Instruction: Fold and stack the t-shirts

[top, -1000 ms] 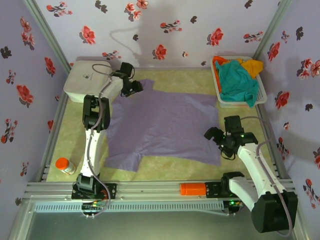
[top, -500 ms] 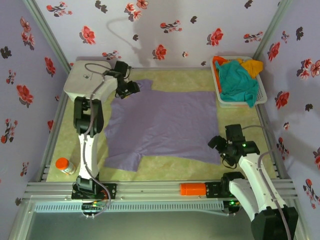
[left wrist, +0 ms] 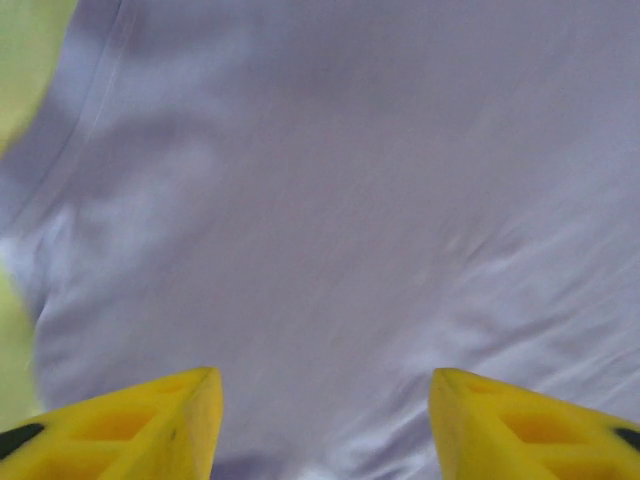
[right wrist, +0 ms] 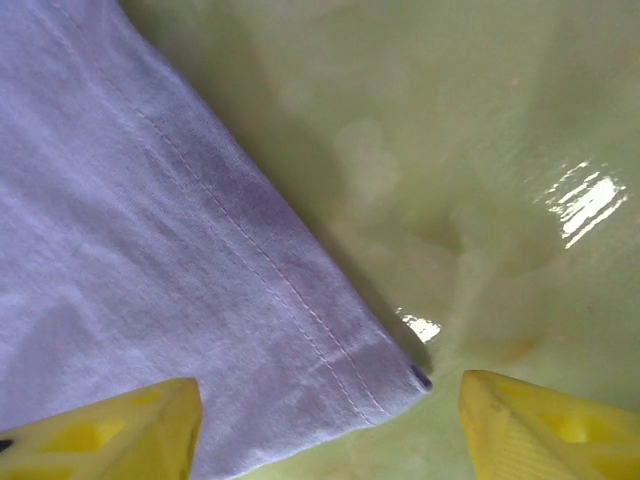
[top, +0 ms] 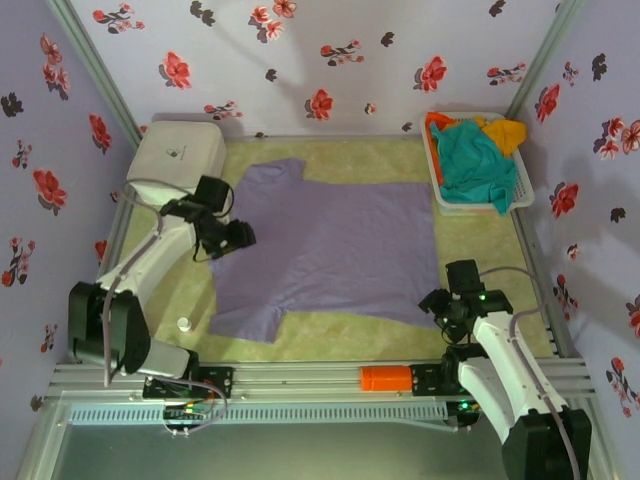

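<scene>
Orange cylinder [top: 385, 378] lies on the rail just off the near hem of the lavender t-shirt [top: 330, 240], which is spread flat on the yellow-green mat [top: 500, 265]. At the shirt's near-right corner the right gripper [top: 437, 303] hovers w/ fingers spread, nothing held. Its wrist cam shows the stitched hem corner [right wrist: 380, 385] lying between them. At the shirt's left edge the left gripper [top: 235, 240] is likewise spread and empty, over plain cloth.

Handling, prob.: light, thin, limp fabric w/ no stiffness, so it'll sag and drag on the mat. Best pinched at hem corners or sleeve edges, both arms together, lifted low to limit wrinkles.

Beyond the shirt's far-right corner, a white basket [top: 470, 208] holds a crumpled pile: teal shirt [top: 470, 160] on top, orange shirt [top: 437, 125] and yellow shirt [top: 508, 132] peeking out at the back. Beyond the far-left sleeve sits a white box [top: 178, 158]; contents can't be seen.
</scene>
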{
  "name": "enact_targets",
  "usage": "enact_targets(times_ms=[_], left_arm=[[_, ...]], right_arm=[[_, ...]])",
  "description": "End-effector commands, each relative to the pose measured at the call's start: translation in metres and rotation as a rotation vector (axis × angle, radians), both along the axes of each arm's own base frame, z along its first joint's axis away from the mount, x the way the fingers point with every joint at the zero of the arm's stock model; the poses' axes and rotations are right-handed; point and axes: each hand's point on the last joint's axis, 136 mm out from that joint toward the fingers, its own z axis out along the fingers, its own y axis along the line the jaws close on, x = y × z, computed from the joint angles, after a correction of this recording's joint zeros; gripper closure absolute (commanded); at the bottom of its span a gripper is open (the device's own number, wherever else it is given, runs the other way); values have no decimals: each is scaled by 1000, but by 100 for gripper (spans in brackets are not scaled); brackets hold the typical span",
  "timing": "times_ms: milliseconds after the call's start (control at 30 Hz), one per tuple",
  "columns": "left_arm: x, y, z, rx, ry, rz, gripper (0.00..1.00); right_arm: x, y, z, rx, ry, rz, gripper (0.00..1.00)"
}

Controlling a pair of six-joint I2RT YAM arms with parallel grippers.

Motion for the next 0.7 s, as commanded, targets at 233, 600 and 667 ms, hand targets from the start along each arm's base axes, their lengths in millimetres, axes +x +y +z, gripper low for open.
enact_targets(times_ms=[233,600,667], left_arm=[[-121,50,-7,164,131,100,45],[-156,67,-36,232,174,191,49],[-158,69,-38,245,177,208,49]], right_arm=[[12,16,-8,58,49,42,47],[20,17,-12,13,66,84,79],[20,14,-12,-3,66,89,92]])
